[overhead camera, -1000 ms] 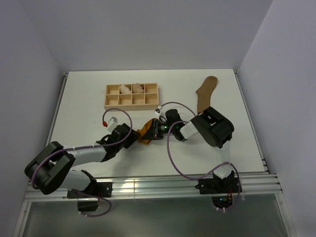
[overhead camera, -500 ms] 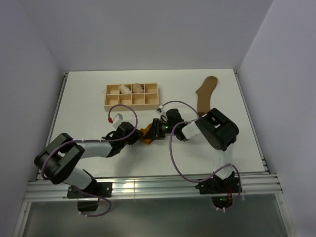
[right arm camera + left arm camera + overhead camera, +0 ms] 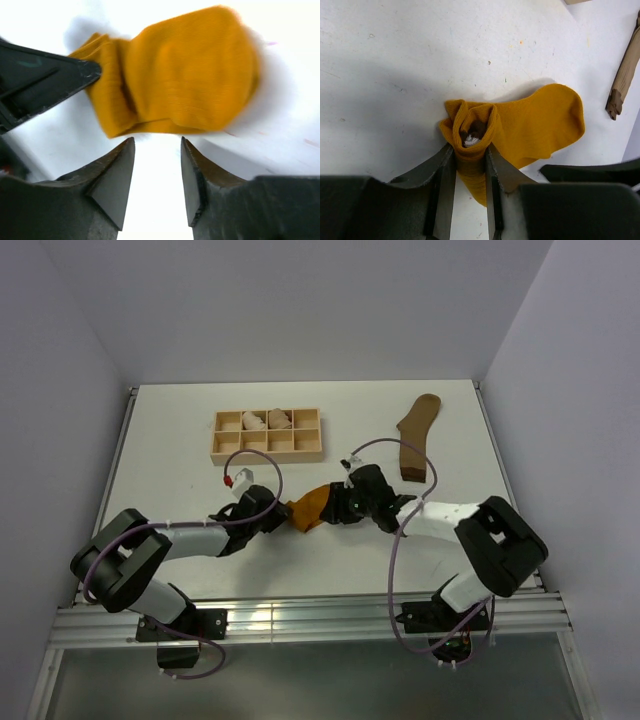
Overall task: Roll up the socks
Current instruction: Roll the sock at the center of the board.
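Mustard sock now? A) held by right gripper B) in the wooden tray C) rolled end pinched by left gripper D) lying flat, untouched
C: the left gripper clamps the rolled end of the mustard sock; the right gripper is open, nothing between its fingers.

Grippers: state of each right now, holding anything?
Left gripper: closed on the rolled end of the mustard sock.
Right gripper: open, empty, just short of that sock.

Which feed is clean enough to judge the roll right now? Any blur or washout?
Left wrist: sharp, the mustard sock in the left gripper reads clearly. Right wrist: sock smeared by motion blur, table blown out white. Top external: evenly lit, sock small.
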Controlling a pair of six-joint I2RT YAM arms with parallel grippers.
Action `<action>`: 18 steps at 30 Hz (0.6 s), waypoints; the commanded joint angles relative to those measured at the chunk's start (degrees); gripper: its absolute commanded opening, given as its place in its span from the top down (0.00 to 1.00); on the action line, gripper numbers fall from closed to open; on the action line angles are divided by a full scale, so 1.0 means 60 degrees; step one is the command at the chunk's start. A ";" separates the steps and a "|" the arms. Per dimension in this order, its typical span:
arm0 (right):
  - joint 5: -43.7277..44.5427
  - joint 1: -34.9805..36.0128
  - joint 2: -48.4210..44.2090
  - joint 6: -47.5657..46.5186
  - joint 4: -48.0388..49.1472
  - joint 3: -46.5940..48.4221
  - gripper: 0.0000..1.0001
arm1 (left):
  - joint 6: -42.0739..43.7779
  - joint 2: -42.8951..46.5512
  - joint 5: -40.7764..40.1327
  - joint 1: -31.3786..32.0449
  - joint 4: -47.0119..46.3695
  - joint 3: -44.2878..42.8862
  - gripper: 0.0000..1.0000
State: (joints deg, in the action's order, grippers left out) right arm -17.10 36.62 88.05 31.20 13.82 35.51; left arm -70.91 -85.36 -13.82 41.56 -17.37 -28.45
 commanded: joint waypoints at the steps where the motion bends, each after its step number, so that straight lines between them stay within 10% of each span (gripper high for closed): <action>1: 0.2100 0.0530 -0.1021 -0.1243 -0.0868 -0.0029 0.49 | 0.0539 -0.0128 -0.0274 0.0060 0.0857 -0.0239 0.82; 18: 0.5941 0.4267 0.0514 -0.3544 -0.0898 0.2079 0.28 | 0.0979 -0.0055 -0.0142 0.0163 0.1254 -0.0547 0.83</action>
State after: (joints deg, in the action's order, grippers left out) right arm 14.28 60.55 89.71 13.69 7.49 44.97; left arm -67.11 -85.36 -14.00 42.04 -13.58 -30.76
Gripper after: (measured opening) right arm 0.719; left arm 0.305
